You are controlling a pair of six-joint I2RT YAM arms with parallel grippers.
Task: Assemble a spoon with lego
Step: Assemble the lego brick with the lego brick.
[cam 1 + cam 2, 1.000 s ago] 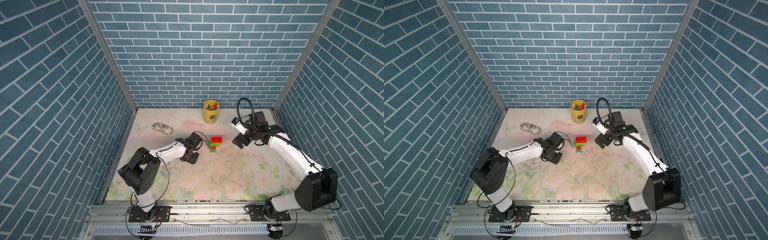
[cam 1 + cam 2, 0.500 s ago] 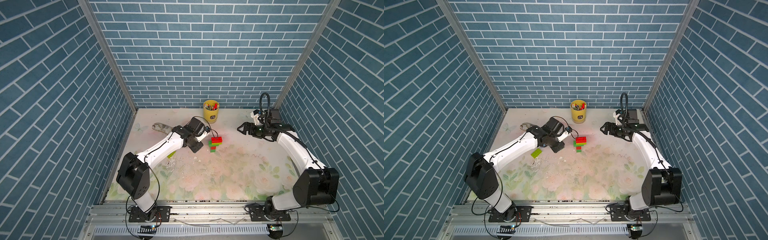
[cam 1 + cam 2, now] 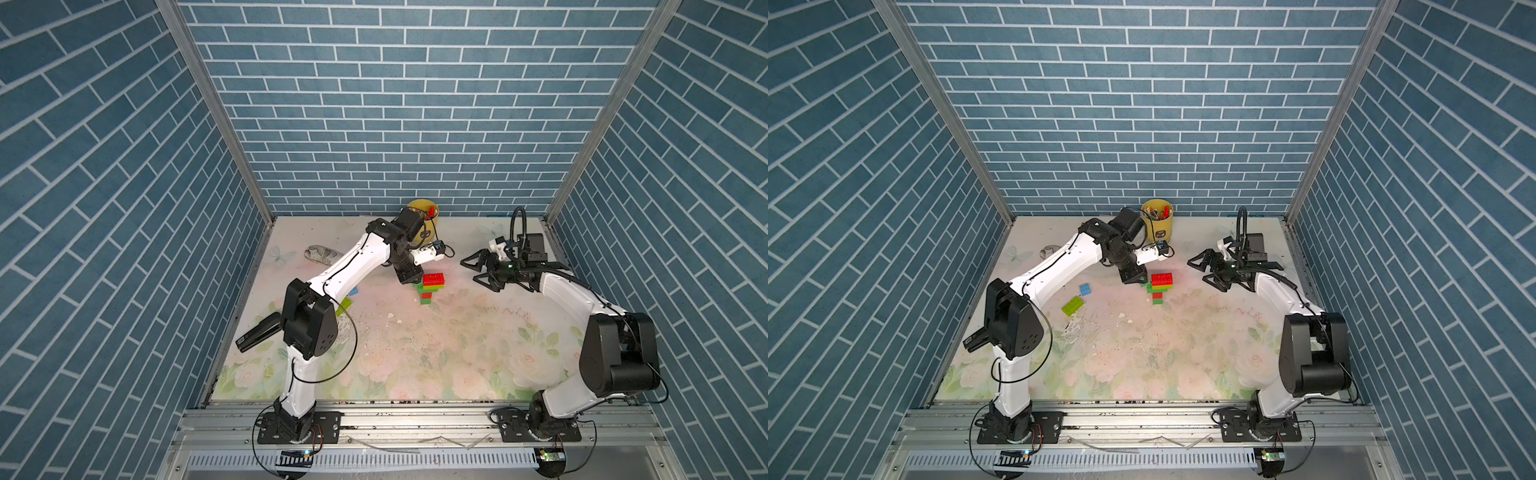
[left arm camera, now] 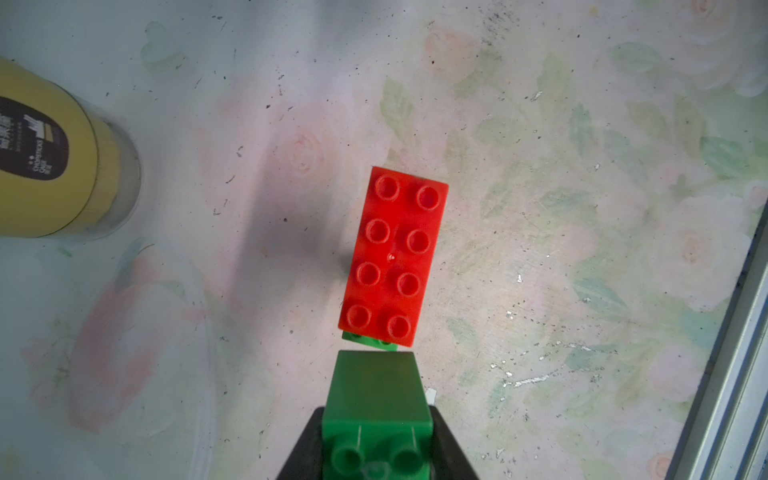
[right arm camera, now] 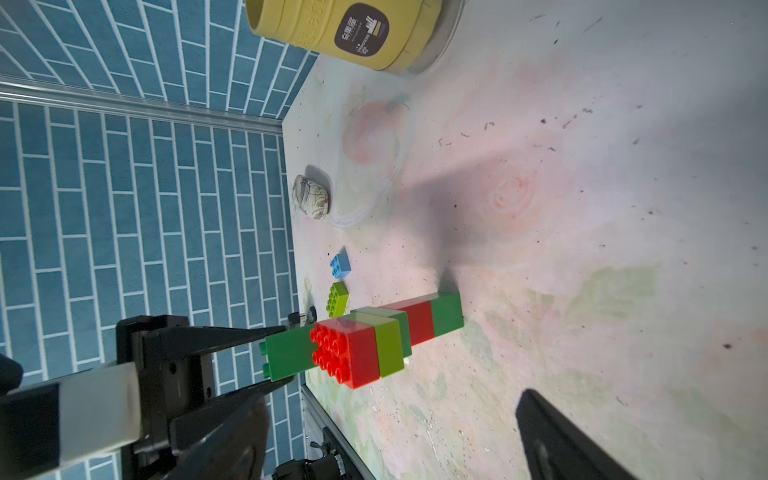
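Bare mat [image 3: 1183, 332] fronts spoon [image 3: 1158, 286]; yellow cup [image 3: 1160, 227] stands behind.

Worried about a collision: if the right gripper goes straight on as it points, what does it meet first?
Probably the red brick topping the unfinished spoon, ahead of the open right gripper; the dark green brick in the left gripper sits beyond. Height is unclear.

Three walls [image 3: 395, 104] papered in a blue brick pattern with white joints, meeting at two slanted aluminium posts [image 3: 219, 112] in both top views. Surface [image 3: 436, 353] pale, printed with faded pink roses and green leaves, scuffed and peppered with dark specks; a grooved metal rail [image 3: 415, 419] runs along its near edge. Light bright and even, shadows soft; a yellow cup [image 3: 1157, 220] stands by the back wall.
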